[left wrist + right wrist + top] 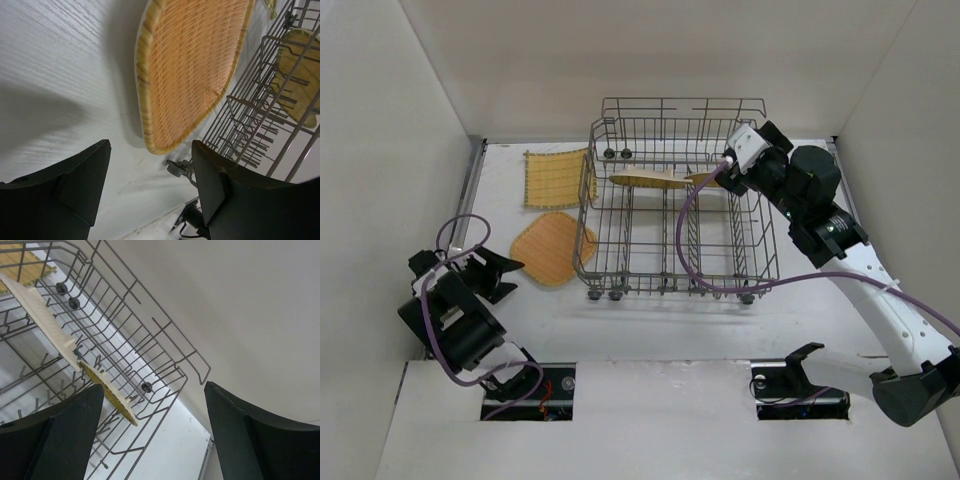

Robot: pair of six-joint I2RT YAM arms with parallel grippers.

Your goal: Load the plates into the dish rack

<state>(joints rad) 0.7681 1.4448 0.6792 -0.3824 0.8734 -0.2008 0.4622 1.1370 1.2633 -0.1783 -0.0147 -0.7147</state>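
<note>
**Two plates racked, two to go: left arm lines up on the orange one**

The dish rack (760, 250) sits mid-frame with two plates (645, 180) leaning in its back rows. The orange plate (553, 248) lies flat on the table (650, 330) just left of it, with the pale ribbed plate (555, 178) at upper left. The left gripper (510, 272) hovers beside the orange plate, jaws partly apart and empty. It looks like an approach: a finger must get under the rim. The right gripper (725, 168) is wide and empty over the rack's back right.
</note>
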